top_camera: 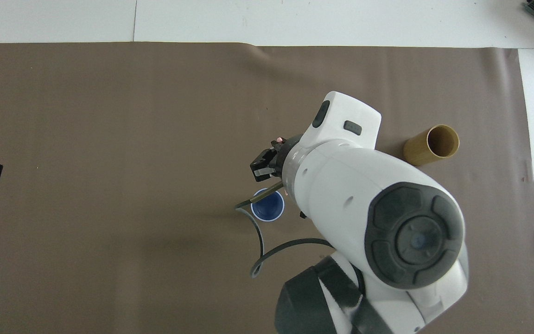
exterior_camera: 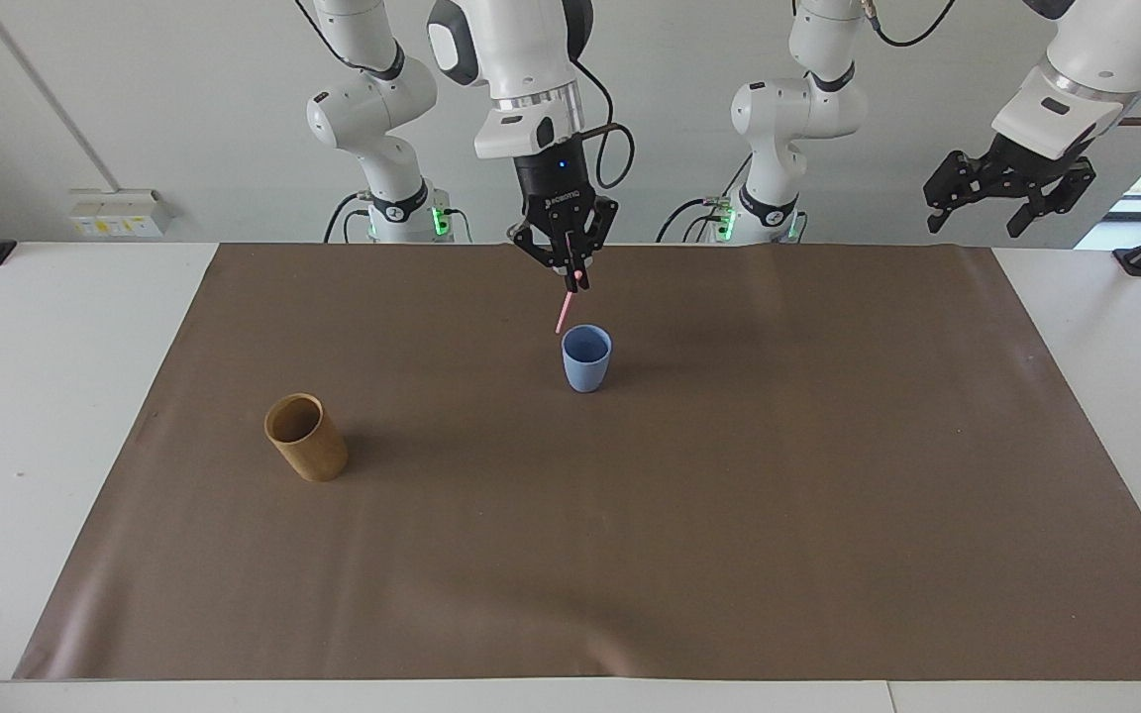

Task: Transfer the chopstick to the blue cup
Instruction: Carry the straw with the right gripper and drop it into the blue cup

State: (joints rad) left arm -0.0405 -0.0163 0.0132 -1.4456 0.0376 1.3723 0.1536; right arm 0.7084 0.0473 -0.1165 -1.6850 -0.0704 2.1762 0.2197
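My right gripper [exterior_camera: 571, 281] is shut on a thin pink chopstick [exterior_camera: 563, 311] and holds it in the air, tilted, with its lower tip just above the rim of the light-blue cup [exterior_camera: 586, 357]. The cup stands upright on the brown mat, near its middle. In the overhead view the right arm covers most of the right gripper [top_camera: 264, 168] and part of the blue cup [top_camera: 266, 212]; only the chopstick's top end [top_camera: 278, 139] and a bit of its lower end show. My left gripper [exterior_camera: 1008, 201] waits, open and empty, high over the left arm's end of the table.
A taller brown cylindrical cup [exterior_camera: 305, 437] stands on the brown mat [exterior_camera: 729, 515] toward the right arm's end, farther from the robots than the blue cup; it also shows in the overhead view [top_camera: 431, 145]. White table borders the mat.
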